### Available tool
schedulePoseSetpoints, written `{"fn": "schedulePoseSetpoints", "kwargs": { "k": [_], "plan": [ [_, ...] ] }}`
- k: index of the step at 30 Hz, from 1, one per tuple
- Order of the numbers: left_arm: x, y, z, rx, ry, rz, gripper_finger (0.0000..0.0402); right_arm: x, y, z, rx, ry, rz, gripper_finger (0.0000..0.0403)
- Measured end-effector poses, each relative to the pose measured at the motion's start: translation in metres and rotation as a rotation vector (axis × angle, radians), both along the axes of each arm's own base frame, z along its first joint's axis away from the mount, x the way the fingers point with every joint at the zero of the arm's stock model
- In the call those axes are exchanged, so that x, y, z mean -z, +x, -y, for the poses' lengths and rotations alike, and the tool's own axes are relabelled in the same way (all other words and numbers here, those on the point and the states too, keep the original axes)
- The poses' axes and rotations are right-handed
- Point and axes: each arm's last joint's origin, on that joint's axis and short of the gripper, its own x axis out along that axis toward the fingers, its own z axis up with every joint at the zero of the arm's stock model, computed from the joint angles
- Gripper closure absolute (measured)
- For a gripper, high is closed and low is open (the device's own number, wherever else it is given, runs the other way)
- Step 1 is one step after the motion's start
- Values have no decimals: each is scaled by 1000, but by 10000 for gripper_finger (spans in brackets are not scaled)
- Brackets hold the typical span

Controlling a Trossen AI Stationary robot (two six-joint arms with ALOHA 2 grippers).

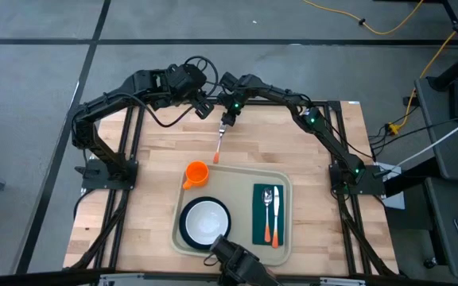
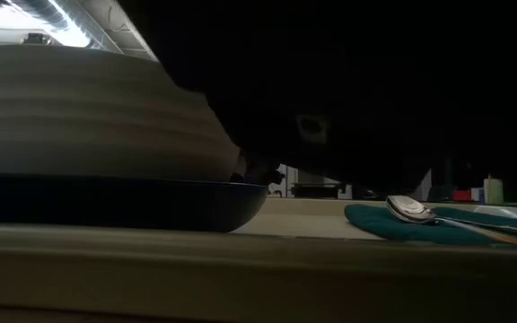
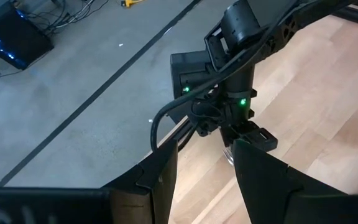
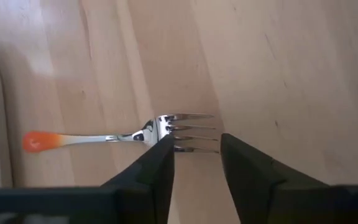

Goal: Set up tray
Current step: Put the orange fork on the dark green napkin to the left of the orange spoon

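Near the far edge of the wooden bench (image 1: 149,191), about midway along it, the right gripper (image 4: 194,158) hangs low over a metal fork with an orange plastic handle (image 4: 114,138), its two dark fingers (image 4: 151,171) standing apart on either side of the tines end; nothing is clamped between them, and whether the pads touch the metal I cannot tell. The fork lies flat on the bare wood, tines toward the far edge and handle pointing toward the tray. By my reading the step in hand is picking up this fork, the last piece outside the tray; the next move would call for the fingers to meet squarely on the thin neck or tines without skidding it along the wood, then a lift and a carry toward the napkin. Just beside, the left gripper (image 3: 204,180) waits near the same far edge, fingers parted and holding nothing, looking on at the right arm. Toward the bench's near edge sits the large beige rectangular plastic tray with a raised rim (image 1: 281,179). In it are a round dark plate carrying a white bowl (image 1: 206,222) at its left half, and a dark green rectangular napkin (image 1: 267,214) at its right half with a metal spoon (image 1: 267,199) and a second orange-handled utensil (image 1: 275,218) lying on it. A small orange cup (image 1: 195,174) stands at the tray's far left corner, just inside the rim.
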Motion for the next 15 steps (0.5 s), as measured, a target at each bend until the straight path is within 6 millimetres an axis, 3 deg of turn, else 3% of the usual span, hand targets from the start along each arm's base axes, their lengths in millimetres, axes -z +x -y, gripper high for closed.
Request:
{"fn": "schedulePoseSetpoints", "kwargs": {
  "k": [15],
  "plan": [
    [0,0,0,4,-3,0,251,-2,1,-1,-19,50,43,373]
  ]
}}
